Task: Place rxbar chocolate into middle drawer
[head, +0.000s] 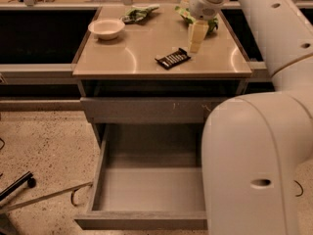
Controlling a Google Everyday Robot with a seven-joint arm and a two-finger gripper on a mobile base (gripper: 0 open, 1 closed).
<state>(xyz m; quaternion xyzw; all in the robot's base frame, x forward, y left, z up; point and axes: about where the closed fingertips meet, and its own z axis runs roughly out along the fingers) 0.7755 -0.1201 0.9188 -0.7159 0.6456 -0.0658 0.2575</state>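
Note:
The rxbar chocolate, a flat black bar with white lettering, lies on the tan cabinet top, right of its middle. My gripper points down just right of and behind the bar, well above the top and apart from the bar. The middle drawer is pulled out wide below, and its grey inside holds nothing. My pale arm hides the drawer's right side.
A white bowl stands at the back left of the top. A dark green packet lies at the back, and a bright green bag sits behind the gripper. A shut drawer front is above the open one. Cables lie on the floor.

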